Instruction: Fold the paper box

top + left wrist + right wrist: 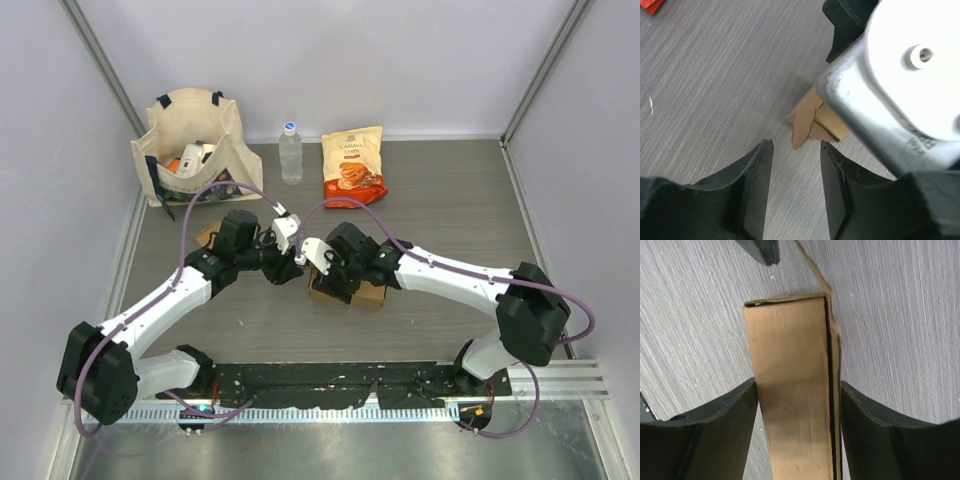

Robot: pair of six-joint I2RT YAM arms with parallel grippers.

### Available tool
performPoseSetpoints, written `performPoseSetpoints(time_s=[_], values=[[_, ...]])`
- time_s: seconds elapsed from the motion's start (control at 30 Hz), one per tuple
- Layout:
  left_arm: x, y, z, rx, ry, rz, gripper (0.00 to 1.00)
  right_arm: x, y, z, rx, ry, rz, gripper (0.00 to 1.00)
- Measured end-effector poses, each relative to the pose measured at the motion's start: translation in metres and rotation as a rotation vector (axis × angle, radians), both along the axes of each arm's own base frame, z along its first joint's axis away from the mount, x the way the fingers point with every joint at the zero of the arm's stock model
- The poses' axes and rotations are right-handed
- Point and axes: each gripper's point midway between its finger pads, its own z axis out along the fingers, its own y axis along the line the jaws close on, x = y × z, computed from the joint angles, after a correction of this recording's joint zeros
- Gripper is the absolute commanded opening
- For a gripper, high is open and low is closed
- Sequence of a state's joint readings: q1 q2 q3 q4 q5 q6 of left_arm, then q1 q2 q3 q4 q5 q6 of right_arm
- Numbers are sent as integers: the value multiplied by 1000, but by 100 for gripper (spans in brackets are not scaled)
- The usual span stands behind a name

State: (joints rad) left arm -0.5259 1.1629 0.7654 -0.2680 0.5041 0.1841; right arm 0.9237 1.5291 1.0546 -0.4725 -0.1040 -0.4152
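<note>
Paper box [790, 365]: brown card, lying just nearer the arm bases than the snack bag [352, 165]. It was clamped across its width by the right gripper [799, 387]. The body was judged formed, with an end flap [802, 127] not yet tucked. The left gripper [796, 146] was held parted and empty at that flap.

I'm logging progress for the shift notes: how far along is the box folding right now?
Done: one side of the paper box looks folded into a flat panel. In hand: the right hand clamps that panel, and the left hand hovers open near a corner flap. Left: that flap sticks out loose, so the box isn't closed yet.
</note>
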Motion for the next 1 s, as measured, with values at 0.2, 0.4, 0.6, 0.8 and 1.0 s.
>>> performPoseSetpoints(time_s=[0.2, 0.4, 0.6, 0.8, 1.0], values=[[-3, -7, 2, -43, -31, -32, 52, -3, -5, 16, 63, -22, -28, 76], [-5, -12, 6, -67, -38, -56, 52, -2, -9, 31, 108, -38, -57, 75], [-3, -19, -8, -56, 25, -82, 44, -8, -18, 18, 76, -7, -73, 74], [1, -22, -14, -48, 57, -78, 29, -12, -25, 10, 50, 11, -85, 66], [4, -25, -14, -51, 75, -71, 22, -10, -25, 6, 43, 12, -93, 55]])
